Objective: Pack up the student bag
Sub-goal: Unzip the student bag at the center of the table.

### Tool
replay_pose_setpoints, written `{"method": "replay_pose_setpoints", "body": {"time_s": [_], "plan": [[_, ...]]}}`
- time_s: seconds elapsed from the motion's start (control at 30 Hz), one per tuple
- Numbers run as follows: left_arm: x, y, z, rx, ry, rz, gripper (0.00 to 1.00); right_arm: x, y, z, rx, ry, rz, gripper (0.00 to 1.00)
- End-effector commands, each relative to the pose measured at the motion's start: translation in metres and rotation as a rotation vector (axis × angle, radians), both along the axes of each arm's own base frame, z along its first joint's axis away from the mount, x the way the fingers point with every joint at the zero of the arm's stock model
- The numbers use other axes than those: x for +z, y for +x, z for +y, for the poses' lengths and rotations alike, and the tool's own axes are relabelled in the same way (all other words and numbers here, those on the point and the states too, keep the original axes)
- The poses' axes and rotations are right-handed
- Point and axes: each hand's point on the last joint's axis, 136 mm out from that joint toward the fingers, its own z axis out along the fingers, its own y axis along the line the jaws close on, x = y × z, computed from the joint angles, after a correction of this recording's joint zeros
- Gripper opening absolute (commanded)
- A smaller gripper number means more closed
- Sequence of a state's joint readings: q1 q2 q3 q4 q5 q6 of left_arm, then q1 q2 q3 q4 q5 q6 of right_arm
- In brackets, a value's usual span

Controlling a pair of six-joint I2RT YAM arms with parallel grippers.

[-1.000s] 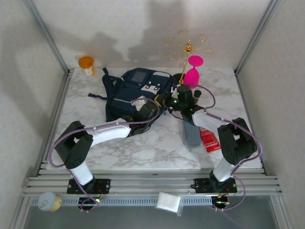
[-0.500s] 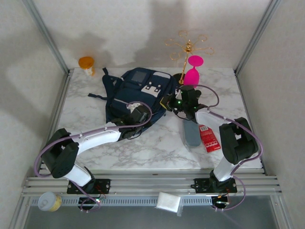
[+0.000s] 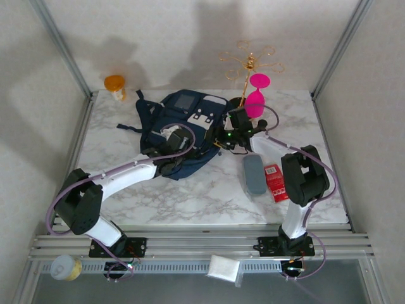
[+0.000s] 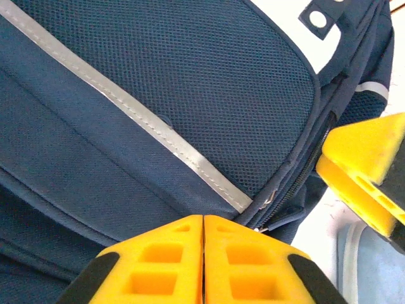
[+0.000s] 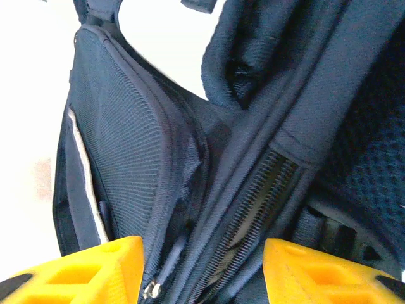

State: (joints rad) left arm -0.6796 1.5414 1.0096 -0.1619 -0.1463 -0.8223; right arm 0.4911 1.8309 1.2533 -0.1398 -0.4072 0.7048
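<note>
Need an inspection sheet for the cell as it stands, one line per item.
Surface: white marble table, grey veins.
Job's things: student bag lying flat at the rear; one visible zip looks open.
Clutter: grey case, red packet, pink goblet, gold stand, orange cup.
End effectors: left end effector shut over the bag; right end effector open at a zip.
Cables: purple cables along both arms.
Surroundings: white walls, aluminium rails.

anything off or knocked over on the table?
Nothing stands out. The navy blue fabric backpack lies flat, no visible damage; the grey oblong case and red flat box lie side by side beside it, nothing spilled.
</note>
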Motion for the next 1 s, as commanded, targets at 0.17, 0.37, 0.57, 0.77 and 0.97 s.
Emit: {"method": "replay_pose_setpoints", "body": {"time_s": [0.17,0.37,0.57,0.77,0.97], "plan": [[0.006,-0.009,0.021,0.075,-0.055,-0.014,0.15,-0.009,0.011,0.012,-0.034,-0.1,0.014,0.53],[0.004,-0.013,0.028,0.073,-0.052,-0.011,0.17,-0.031,-0.001,0.006,-0.074,-0.133,0.079,0.59],[-0.006,-0.017,0.03,0.072,-0.05,0.005,0.2,-0.033,-0.007,0.008,-0.093,-0.154,0.076,0.65],[-0.008,-0.015,0.029,0.076,-0.058,0.003,0.2,-0.028,0.01,0.049,-0.05,-0.046,0.044,0.67],[-0.004,-0.019,0.032,0.093,-0.09,-0.004,0.21,0.021,0.007,0.078,-0.015,0.179,0.004,0.64]]}}
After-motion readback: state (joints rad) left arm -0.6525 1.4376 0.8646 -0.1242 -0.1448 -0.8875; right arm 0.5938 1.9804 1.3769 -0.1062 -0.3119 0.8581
